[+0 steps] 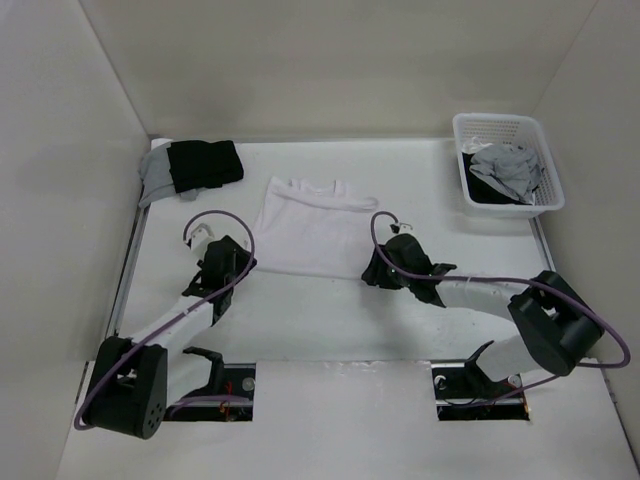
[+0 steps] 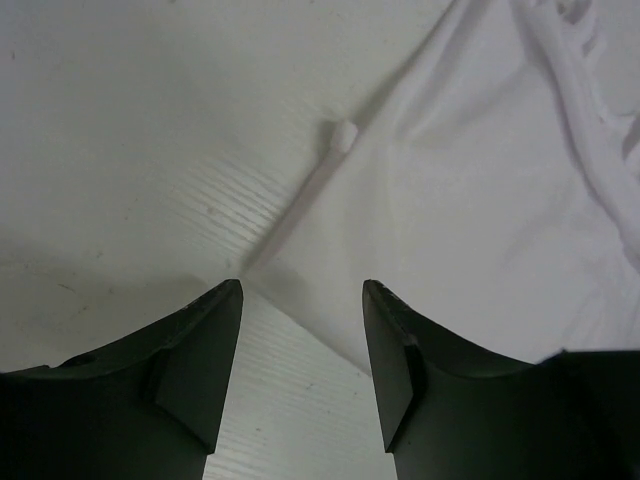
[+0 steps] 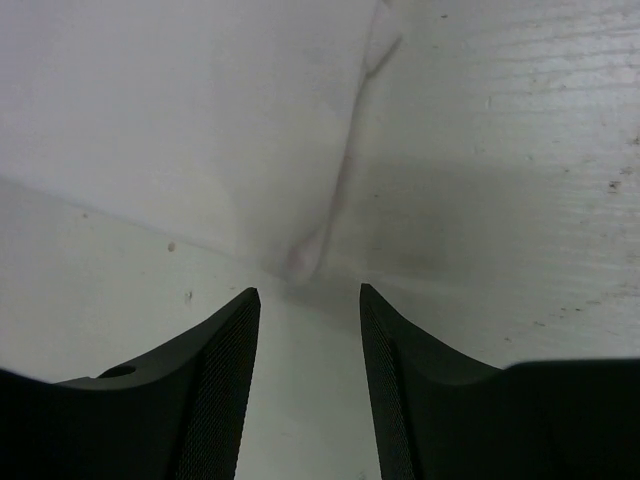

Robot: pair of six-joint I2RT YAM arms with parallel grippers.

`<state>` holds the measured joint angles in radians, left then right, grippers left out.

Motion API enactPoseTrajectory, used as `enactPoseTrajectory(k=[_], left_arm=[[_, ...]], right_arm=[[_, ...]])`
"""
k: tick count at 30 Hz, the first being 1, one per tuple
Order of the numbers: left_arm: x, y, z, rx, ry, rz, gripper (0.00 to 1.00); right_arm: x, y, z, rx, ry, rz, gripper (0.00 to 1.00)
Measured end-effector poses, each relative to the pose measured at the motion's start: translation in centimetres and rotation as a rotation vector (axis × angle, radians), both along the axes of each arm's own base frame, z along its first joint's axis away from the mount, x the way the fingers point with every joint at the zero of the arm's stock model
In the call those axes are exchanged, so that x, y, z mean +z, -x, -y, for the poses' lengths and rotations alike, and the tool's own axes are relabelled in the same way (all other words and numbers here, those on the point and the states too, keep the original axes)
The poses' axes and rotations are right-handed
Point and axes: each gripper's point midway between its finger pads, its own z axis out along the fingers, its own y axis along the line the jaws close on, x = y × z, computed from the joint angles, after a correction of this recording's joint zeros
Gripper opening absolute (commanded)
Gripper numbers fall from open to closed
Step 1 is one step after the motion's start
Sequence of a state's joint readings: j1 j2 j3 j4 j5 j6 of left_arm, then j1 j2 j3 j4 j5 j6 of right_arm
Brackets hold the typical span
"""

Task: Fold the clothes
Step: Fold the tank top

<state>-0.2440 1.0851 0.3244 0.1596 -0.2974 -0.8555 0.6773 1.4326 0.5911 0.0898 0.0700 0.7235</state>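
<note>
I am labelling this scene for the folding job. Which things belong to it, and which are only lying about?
Belong to the job: white garment, left gripper, right gripper.
Lying about: black garment, grey garment, basket, grey and black clothes in it.

Enclosure: three plain off-white panels, namely back wall (image 1: 340,60), left wall (image 1: 60,180) and right wall (image 1: 600,130), meeting at square corners, unmarked

Tabletop (image 1: 330,330): white, matt, flat, reaching to the foot of all three panels; close up, fine parallel lines in the surface, small dark specks (image 3: 612,185) and faint scuffs

Metal rail (image 1: 128,270): runs along the tabletop's left edge, below the left wall

Near board (image 1: 340,420): white, with two dark rectangular cut-outs (image 1: 243,383)

Light: even and diffuse; soft grey shadows on the tabletop
</note>
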Motion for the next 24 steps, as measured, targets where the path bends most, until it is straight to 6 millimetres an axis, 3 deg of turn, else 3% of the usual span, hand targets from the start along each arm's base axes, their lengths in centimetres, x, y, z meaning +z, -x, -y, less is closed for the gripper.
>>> enactPoseTrajectory(k=[6, 12, 14, 17, 20, 24], left_arm=[[-2.6, 0.4, -0.9, 0.014, 0.031, -0.093, 0.49], [-2.6, -0.5, -1.0, 0.018, 0.067, -0.072, 0.44], [-2.7, -0.8, -0.8, 0.015, 0.076, -0.066, 0.35], [-3.0, -0.9, -0.5, 0.009, 0.091, -0.071, 0.29], [-3.0, -0.9, -0.2, 0.0, 0.105, -0.073, 0.31], [-2.9, -0.3, -0.5, 0.009, 0.119, -0.073, 0.33]], right_arm=[[-0.1, -1.0, 0.1, -0.035, -0.021, 0.014, 0.48], [-0.9, -1.3, -0.3, -0.049, -0.035, 0.001, 0.3], [-0.9, -1.5, -0.3, -0.058, -0.044, 0.001, 0.28], [-0.8, -1.6, -0.3, -0.066, -0.051, 0.0, 0.29], [-0.9, -1.7, -0.4, -0.07, -0.056, 0.0, 0.35], [-0.8, -1.9, -0.4, -0.075, -0.066, 0.008, 0.29]])
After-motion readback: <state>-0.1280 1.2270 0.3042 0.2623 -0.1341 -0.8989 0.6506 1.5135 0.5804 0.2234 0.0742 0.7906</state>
